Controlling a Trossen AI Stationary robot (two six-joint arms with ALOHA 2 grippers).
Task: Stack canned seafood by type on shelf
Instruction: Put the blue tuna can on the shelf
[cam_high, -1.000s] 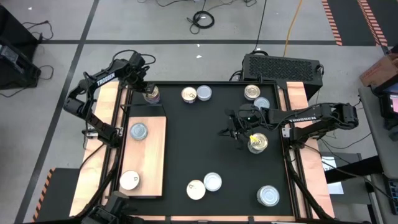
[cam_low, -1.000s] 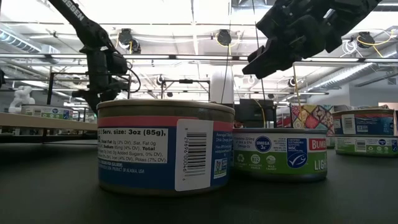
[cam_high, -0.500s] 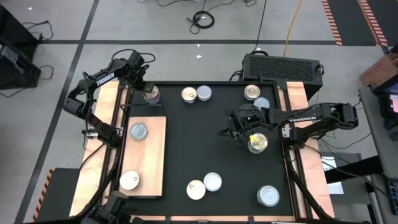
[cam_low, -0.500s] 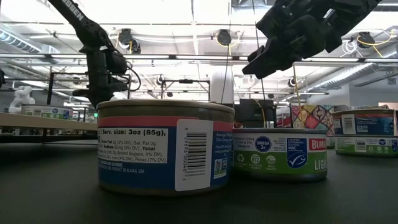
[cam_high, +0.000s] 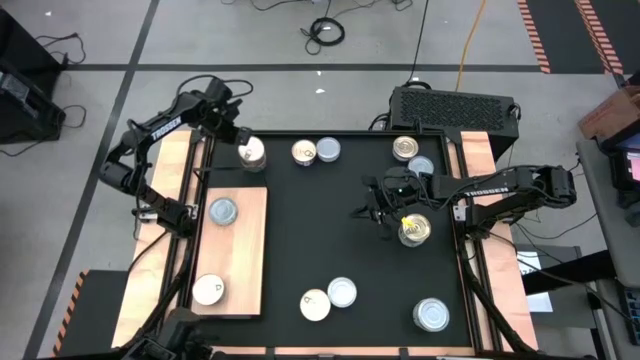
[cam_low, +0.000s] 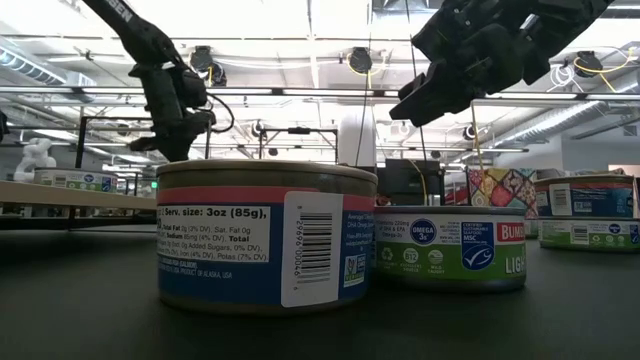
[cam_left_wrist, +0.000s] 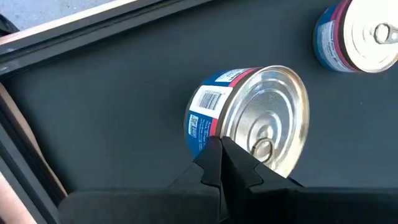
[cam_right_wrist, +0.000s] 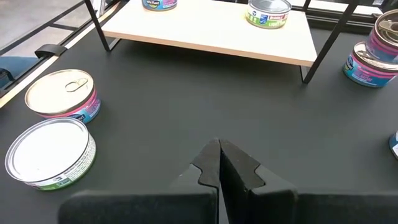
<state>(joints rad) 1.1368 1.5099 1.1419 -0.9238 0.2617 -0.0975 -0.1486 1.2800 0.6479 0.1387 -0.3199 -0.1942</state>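
Hovering with fingers fully closed and empty, the left gripper (cam_high: 232, 131) stands beside a silver-topped, blue-labelled round tin (cam_high: 253, 152); grasping it requires reopening first. The right gripper (cam_high: 378, 212) waits closed.

Eleven tins show from above: two on the shelf (cam_high: 237, 250), one (cam_high: 222, 211) silver-topped and one (cam_high: 208, 290) cream-topped. Nine more sit on the mat (cam_high: 330, 230): one (cam_high: 253, 151) by the left gripper (cam_high: 240, 140), a pair (cam_high: 316, 152) at the far edge, two at the far right, one mid-right, three along the near edge. Two arms, one shelf.
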